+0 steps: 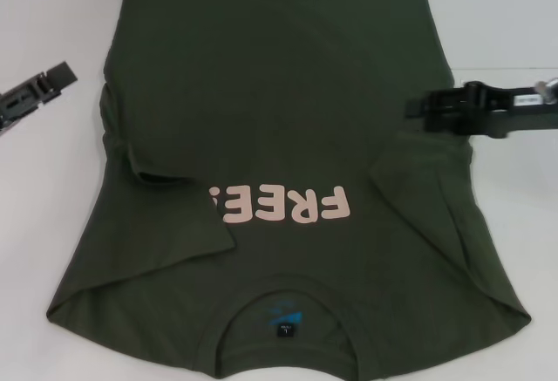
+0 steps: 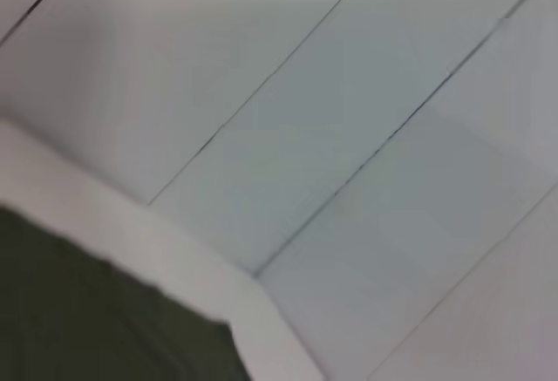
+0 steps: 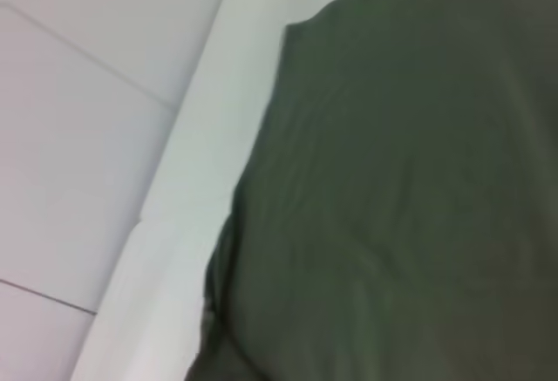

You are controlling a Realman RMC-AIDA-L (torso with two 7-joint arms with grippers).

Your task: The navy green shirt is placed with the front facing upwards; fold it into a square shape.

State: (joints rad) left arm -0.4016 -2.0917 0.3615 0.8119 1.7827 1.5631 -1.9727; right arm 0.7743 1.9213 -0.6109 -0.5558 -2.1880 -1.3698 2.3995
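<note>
A large dark olive-green cotton T-shirt (image 1: 279,119) with pale pink "FREE" lettering (image 1: 288,204) lies front up on a white table (image 1: 52,154), its collar nearest the robot and its hem at the far edge. Its long axis runs away from the robot. Both sleeves appear folded inward over the body.

The black right gripper (image 1: 417,109) reaches in from the right and hovers at the shirt's right edge, about halfway along. I cannot tell how far its fingers are spread, but it has no hold of cloth. The left gripper (image 1: 65,73) hovers well apart over bare table, apparently holding nothing. The right arm is nearer for the next fold.
</note>
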